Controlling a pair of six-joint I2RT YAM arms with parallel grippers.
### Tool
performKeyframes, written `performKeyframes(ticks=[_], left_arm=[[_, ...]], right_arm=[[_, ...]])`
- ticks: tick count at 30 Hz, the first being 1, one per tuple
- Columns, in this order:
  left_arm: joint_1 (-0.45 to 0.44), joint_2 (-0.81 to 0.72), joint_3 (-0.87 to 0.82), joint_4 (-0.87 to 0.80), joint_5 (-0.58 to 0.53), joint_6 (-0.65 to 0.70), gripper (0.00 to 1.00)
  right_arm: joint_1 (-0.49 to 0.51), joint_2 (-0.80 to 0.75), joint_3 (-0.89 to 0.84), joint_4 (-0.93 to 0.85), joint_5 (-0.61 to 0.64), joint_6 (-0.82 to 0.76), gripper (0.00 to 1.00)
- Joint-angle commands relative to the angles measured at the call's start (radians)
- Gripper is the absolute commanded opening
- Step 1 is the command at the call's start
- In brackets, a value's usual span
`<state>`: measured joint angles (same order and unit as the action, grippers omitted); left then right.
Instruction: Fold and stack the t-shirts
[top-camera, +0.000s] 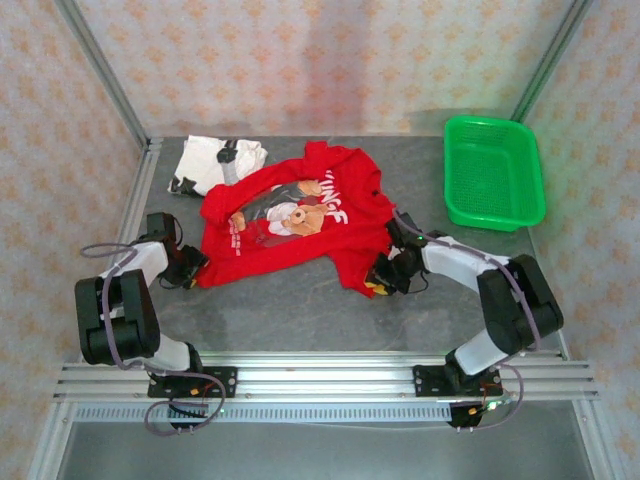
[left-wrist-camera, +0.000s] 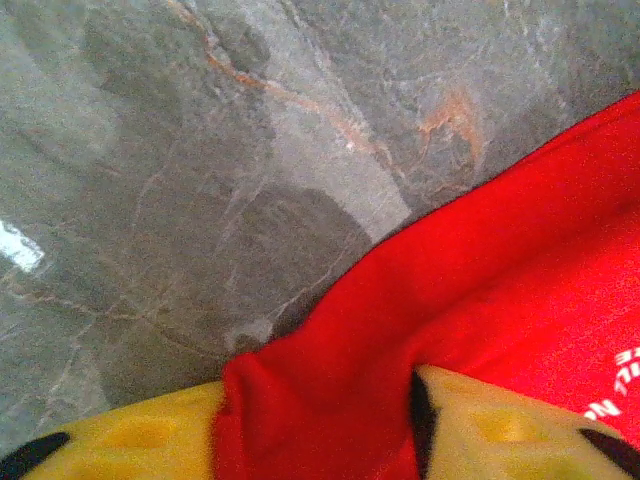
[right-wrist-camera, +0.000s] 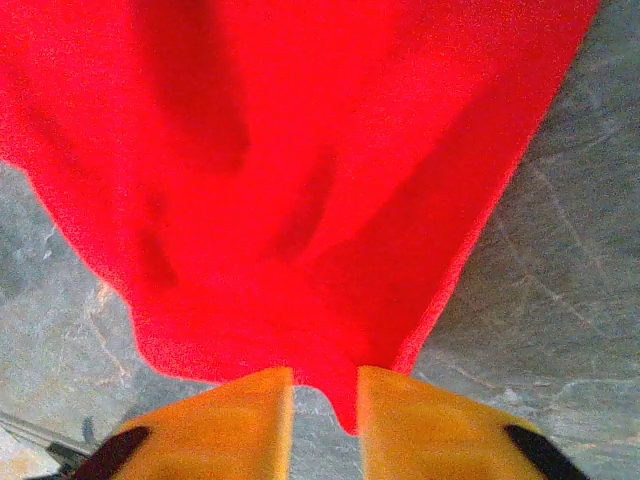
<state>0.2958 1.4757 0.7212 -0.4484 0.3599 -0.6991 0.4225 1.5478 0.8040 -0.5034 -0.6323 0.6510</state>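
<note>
**A:** Where is the red t-shirt (top-camera: 290, 235)?

**B:** It is spread over the middle of the grey, stone-patterned table (top-camera: 300, 310). The brown-and-white cartoon print faces up, and the cloth is rumpled rather than flat.

**A:** And the left gripper (top-camera: 190, 268)?

**B:** It is low at the shirt's near left corner. Seen from the left wrist, a ridge of red cloth fills the space between the two yellow fingers (left-wrist-camera: 130, 440) and touches both. The fingers stand fairly wide apart. I cannot tell whether they are squeezing the cloth or only straddling it.

**A:** The right gripper (top-camera: 384, 276)?

**B:** It is down at the near right corner of the same shirt. From the right wrist, the red cloth fans out away from the fingertips (right-wrist-camera: 250, 400), and its narrow corner sits in the gap between them. The jaws are close together with a slim gap left, and grey table shows through the gap below the cloth. I cannot tell whether that corner is actually clamped.

**A:** So the shirt lies between the two grippers?

**B:** Yes, its near edge runs from one to the other, and the rest lies beyond them toward the back.

**A:** What else is on the table?

**B:** The white t-shirt (top-camera: 212, 160), with black markings, is bunched at the back left. It is just beside the red shirt's far left edge and apart from both grippers. A green plastic basket (top-camera: 495, 175) stands at the back right, clear of the red cloth.
</note>
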Motion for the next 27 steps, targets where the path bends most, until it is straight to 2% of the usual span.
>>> performKeyframes(ticks=[1, 4, 7, 15, 18, 19, 21, 22, 27], left_arm=[[0.011, 0.061, -0.01, 0.043, -0.024, -0.004, 0.37], [0.011, 0.092, -0.004, 0.052, -0.029, 0.003, 0.21], [0.013, 0.103, -0.002, 0.054, -0.037, 0.013, 0.1], [0.017, 0.115, -0.001, 0.049, -0.056, 0.041, 0.04], [0.02, 0.115, -0.001, 0.049, -0.054, 0.047, 0.03], [0.02, 0.118, 0.0, 0.052, -0.048, 0.048, 0.03], [0.02, 0.12, 0.001, 0.057, -0.042, 0.047, 0.03], [0.02, 0.122, 0.003, 0.059, -0.042, 0.049, 0.03], [0.02, 0.13, 0.004, 0.068, -0.03, 0.046, 0.03]], right_arm=[[-0.001, 0.022, 0.02, -0.003, 0.041, -0.002, 0.16], [-0.014, 0.01, 0.023, -0.039, 0.08, 0.002, 0.05], [-0.031, -0.039, 0.008, -0.075, 0.133, 0.017, 0.0], [-0.1, -0.203, -0.07, -0.129, 0.244, 0.084, 0.0], [-0.123, -0.247, -0.104, -0.101, 0.222, 0.092, 0.0], [-0.122, -0.246, -0.105, -0.075, 0.183, 0.078, 0.03], [-0.117, -0.225, -0.094, -0.044, 0.11, 0.063, 0.31], [-0.108, -0.21, -0.083, -0.038, 0.094, 0.051, 0.37], [-0.057, -0.124, -0.04, -0.032, 0.071, 0.026, 0.4]])
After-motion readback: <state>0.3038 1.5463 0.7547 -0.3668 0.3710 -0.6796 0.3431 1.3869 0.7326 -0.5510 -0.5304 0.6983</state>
